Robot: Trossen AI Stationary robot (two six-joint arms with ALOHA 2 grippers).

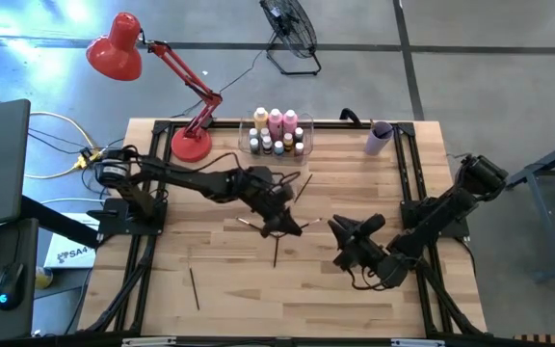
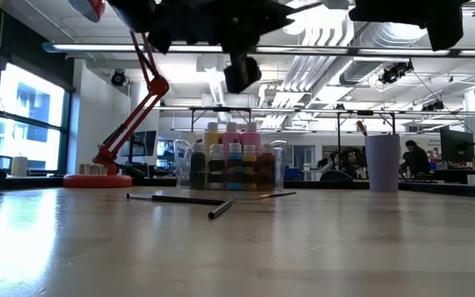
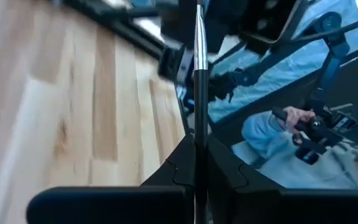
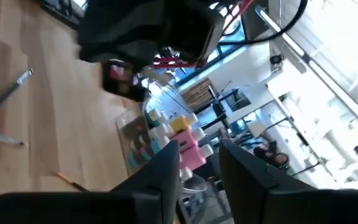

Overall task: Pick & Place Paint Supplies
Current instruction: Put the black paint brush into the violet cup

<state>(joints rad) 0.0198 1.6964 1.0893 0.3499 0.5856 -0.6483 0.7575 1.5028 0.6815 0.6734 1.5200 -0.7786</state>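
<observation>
Near the middle of the high view, my left gripper [image 1: 279, 224] has its fingers pressed together on a thin paintbrush [image 3: 199, 93]; the left wrist view shows the brush running straight out from between the pads, long axis in line with the fingers, and the low view shows that arm hanging clear above the table [image 1: 229, 299]. That axis is what the next move turns on, as I judge it: the brush has to be tipped handle-down over the lilac cup [image 1: 380, 137] at the upper right of the table, or carried to the clear bin [image 1: 277, 135] at the upper middle, where the pink and yellow bottles and the tiny white-capped ones already stand packed together. The bin lies up-frame from the left gripper, fairly near; the cup is farther, up and to the right. My right gripper [image 1: 347, 239] sits right of centre with its fingers spread and nothing between them, looking toward the bin. More loose brushes lie on the wood: one just below the left gripper [image 1: 276, 253], one well apart at the lower left [image 1: 194, 287], and one between that gripper and the bin. The left arm is nearer all of those. Open room is good toward the bin; the red lamp [image 1: 189, 145] stands just left of it, so I would approach from below.
</observation>
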